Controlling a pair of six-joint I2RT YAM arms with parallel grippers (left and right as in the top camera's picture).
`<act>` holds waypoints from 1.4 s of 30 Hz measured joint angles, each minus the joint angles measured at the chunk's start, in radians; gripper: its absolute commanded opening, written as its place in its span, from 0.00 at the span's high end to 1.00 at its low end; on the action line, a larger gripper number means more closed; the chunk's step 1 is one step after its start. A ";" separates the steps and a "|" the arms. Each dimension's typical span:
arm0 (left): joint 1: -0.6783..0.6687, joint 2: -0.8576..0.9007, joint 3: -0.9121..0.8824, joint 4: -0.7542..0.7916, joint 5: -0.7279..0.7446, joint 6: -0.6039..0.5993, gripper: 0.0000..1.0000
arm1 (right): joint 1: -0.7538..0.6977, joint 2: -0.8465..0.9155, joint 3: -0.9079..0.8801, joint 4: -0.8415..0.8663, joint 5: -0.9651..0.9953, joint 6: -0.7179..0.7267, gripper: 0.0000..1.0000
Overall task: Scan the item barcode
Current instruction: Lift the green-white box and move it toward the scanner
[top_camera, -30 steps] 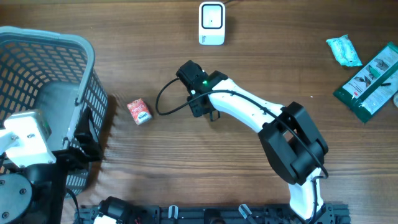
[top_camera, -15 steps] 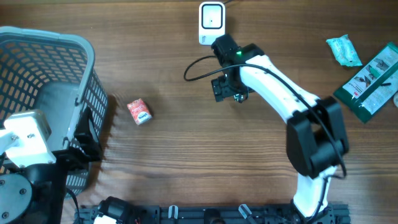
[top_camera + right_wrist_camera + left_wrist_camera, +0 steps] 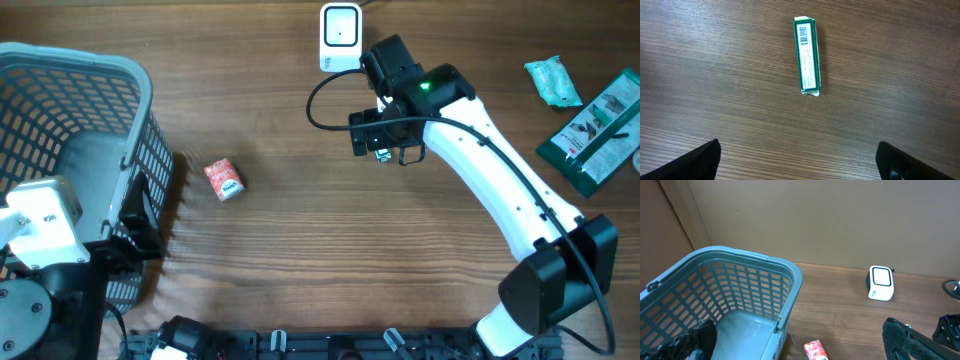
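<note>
A slim green pack (image 3: 806, 55) lies flat on the wood, barcode label up, at the top centre of the right wrist view. My right gripper (image 3: 800, 167) hangs open above it, holding nothing, its dark fingertips (image 3: 700, 162) at the frame's lower corners. From overhead, that gripper (image 3: 382, 140) hovers just in front of the white scanner (image 3: 340, 38), and a sliver of the green pack (image 3: 383, 154) shows beneath it. My left gripper (image 3: 800, 347) is open and empty beside the basket. A red carton (image 3: 224, 180) lies on the table.
A grey-blue mesh basket (image 3: 60, 70) fills the far left. A teal packet (image 3: 553, 81) and a long green package (image 3: 592, 130) lie at the right edge. In the left wrist view I see the basket (image 3: 740, 260), red carton (image 3: 816, 351) and scanner (image 3: 880, 283).
My right arm swung from beside the red carton to the right and back toward the scanner, and its jaws opened wide. The left arm and the carton stayed put.
</note>
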 measured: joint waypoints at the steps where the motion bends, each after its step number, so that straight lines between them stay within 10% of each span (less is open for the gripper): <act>1: 0.000 0.000 0.000 0.000 0.000 0.000 0.00 | 0.000 0.000 0.000 0.000 0.000 0.000 0.00; 42: 0.000 0.000 0.000 0.000 0.000 0.000 0.00 | 0.000 0.000 -0.064 -0.041 -0.044 0.003 0.00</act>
